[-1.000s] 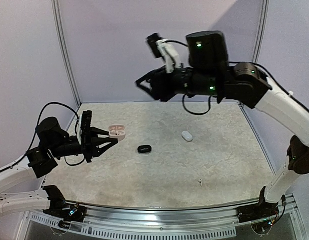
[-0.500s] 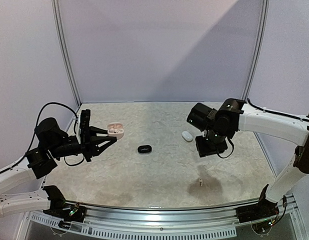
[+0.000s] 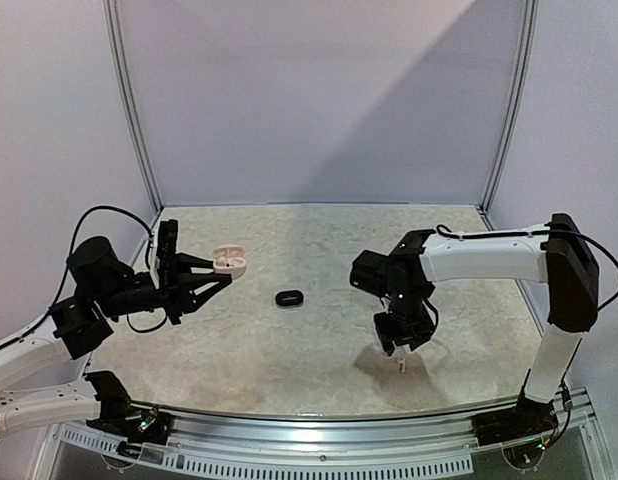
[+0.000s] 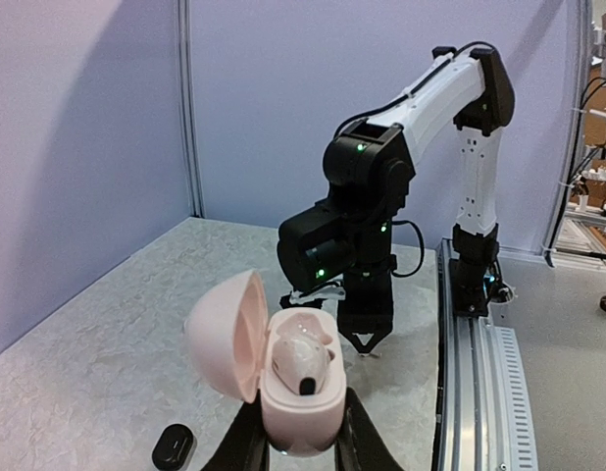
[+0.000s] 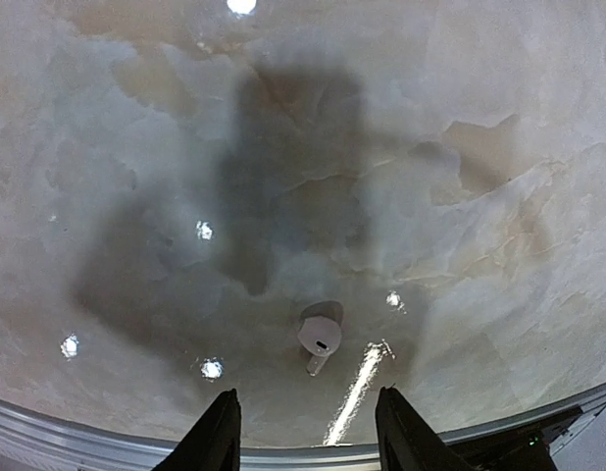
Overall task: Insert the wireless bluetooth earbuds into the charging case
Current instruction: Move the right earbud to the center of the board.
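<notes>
**Right arm over loose earbud, left arm holding open case**

- The left gripper (image 3: 217, 275) is clamped on the pink charging case (image 3: 230, 263) and holds it up off the worktop (image 3: 289, 360), over the left side. In the left wrist view the case (image 4: 299, 397) stands upright between the two fingers, which grip its lower body.
- The lid (image 4: 225, 334) is hinged open to the left.
- Something pale with a dark slot sits in the case's tray. It could be a bud, but I can't tell for sure.
- The right gripper (image 3: 399, 347) points straight down, low over the worktop, near the front edge and right of centre. Its jaws are apart with nothing between them.
- The white earbud (image 3: 399, 363) lies on the worktop just below the right gripper tips. In the right wrist view the earbud (image 5: 320, 336) has its round head up-frame and its stem pointing toward the fingers (image 5: 213, 432). It sits roughly on the centreline between them, just ahead of the tips, and neither finger touches it.
- The black case (image 3: 289, 298) is closed and flat on the worktop about mid-table, between the two grippers and apart from both. It also shows at the bottom left of the left wrist view (image 4: 173, 446).
</notes>
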Motion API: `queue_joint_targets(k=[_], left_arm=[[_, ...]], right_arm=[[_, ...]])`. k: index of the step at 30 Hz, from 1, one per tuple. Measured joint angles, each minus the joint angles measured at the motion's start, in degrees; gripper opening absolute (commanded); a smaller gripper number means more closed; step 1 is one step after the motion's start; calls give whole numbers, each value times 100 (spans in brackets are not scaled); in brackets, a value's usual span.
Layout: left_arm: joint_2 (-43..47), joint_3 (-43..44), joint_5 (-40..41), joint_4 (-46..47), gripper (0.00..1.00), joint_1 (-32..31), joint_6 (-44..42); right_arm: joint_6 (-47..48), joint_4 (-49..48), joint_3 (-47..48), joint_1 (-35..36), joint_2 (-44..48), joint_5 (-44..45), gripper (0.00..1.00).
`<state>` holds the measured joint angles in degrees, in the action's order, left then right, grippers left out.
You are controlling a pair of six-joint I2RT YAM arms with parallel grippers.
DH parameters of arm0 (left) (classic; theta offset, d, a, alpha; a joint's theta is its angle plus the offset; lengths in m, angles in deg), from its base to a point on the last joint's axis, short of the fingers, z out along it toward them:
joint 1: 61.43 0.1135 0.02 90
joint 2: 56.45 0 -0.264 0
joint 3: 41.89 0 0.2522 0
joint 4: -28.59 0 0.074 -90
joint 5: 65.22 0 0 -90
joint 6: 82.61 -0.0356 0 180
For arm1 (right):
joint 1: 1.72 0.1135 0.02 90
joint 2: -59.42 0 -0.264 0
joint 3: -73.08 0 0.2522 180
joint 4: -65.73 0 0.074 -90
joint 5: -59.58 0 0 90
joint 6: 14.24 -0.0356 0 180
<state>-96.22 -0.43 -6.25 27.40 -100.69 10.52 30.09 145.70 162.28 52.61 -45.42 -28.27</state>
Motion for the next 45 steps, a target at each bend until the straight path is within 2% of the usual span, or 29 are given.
queue_joint_targets(k=[5,19,45], left_arm=[[7,-15,0,-7,0,4,-11],[4,-37,0,-4,0,7,-37],[0,-37,-2,-7,0,7,-142]], right_arm=[[101,-4,-11,11,-295,-72,45],[273,-284,-332,9,-584,-122,35],[411,-485,-428,-96,-516,-216,33]])
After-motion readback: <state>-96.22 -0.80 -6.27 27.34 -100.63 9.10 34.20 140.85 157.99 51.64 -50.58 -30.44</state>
